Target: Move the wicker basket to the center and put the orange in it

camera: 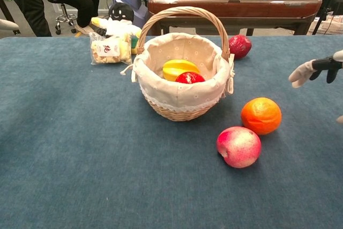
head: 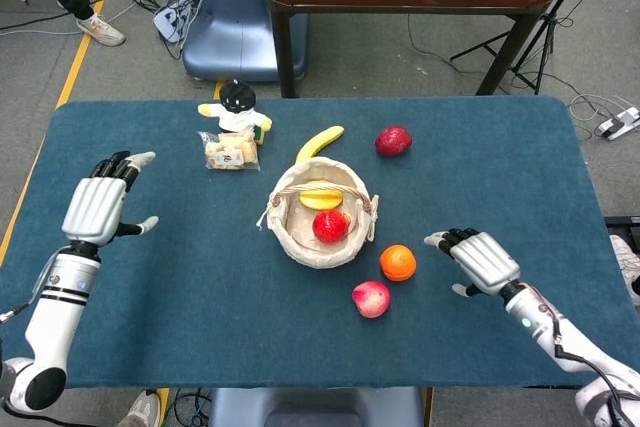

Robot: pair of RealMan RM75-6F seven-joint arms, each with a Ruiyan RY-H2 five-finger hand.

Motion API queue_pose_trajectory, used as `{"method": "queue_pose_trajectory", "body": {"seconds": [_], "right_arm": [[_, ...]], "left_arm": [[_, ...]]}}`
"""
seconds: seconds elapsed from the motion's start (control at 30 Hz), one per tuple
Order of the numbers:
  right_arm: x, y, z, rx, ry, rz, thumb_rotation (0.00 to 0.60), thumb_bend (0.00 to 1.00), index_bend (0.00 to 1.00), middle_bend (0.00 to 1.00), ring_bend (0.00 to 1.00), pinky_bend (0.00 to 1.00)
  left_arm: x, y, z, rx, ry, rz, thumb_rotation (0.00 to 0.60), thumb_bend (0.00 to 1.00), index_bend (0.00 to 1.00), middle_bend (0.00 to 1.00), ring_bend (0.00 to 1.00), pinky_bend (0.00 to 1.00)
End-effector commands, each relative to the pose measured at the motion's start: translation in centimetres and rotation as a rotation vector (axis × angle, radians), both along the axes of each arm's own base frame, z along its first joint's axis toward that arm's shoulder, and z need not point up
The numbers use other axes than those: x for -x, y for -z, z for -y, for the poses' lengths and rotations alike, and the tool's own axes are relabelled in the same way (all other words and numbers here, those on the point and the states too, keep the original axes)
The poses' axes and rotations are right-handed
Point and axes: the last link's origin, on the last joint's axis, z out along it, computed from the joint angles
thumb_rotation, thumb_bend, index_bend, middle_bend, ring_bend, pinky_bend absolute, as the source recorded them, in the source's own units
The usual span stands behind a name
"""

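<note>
Orange (head: 398, 263) sits on the tabletop (head: 480, 167) just lower right of the basket (head: 321, 215), mid-frame. Right hand (head: 480, 261) hovers beside it, fingers spread, empty. Best approach: come over the top, wrap evenly, avoid nudging the peach (head: 371, 299). Left hand (head: 98, 209) waits wide, far left.
</note>
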Motion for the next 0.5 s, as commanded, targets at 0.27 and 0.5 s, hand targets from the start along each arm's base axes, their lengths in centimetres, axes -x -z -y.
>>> {"method": "queue_pose_trajectory", "body": {"seconds": [0.27, 0.5], "right_arm": [[-1.3, 3.5, 2.2, -0.048, -0.01, -0.021, 0.6, 0.14, 0.19, 0.22, 0.2, 0.31], [-2.1, 5.2, 2.7, -0.077, -0.017, -0.023, 0.6, 0.14, 0.19, 0.22, 0.2, 0.31]], "left_arm": [[0.5, -1.0, 1.1, -0.01, -0.004, 0.004, 0.6, 0.18, 0.15, 0.18, 0.1, 0.14], [0.6, -1.2, 1.4, 0.011, -0.017, 0.046, 0.6, 0.18, 0.15, 0.18, 0.1, 0.14]]}}
